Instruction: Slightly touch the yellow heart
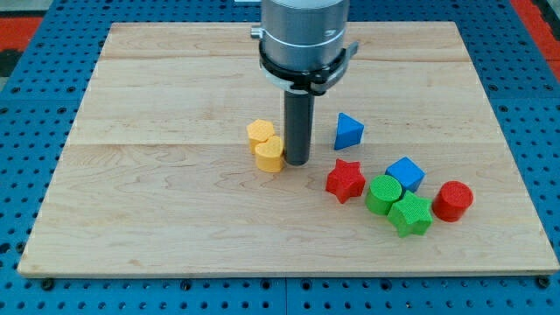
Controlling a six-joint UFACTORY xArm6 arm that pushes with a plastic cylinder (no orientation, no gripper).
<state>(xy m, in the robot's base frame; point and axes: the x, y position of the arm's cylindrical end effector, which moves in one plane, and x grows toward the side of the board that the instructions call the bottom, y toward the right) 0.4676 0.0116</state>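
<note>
The yellow heart [269,154] lies near the board's middle, touching a second yellow block [260,132] just above and to its left. My tip [296,164] stands right beside the heart's right edge, touching it or nearly so. The rod hangs from the grey arm body [304,39] at the view's top.
A blue triangle [348,131] lies right of the rod. To the lower right sit a red star [346,180], a blue cube [405,173], a green cylinder [383,192], a green star [410,214] and a red cylinder [452,200]. The wooden board [140,219] rests on a blue pegboard.
</note>
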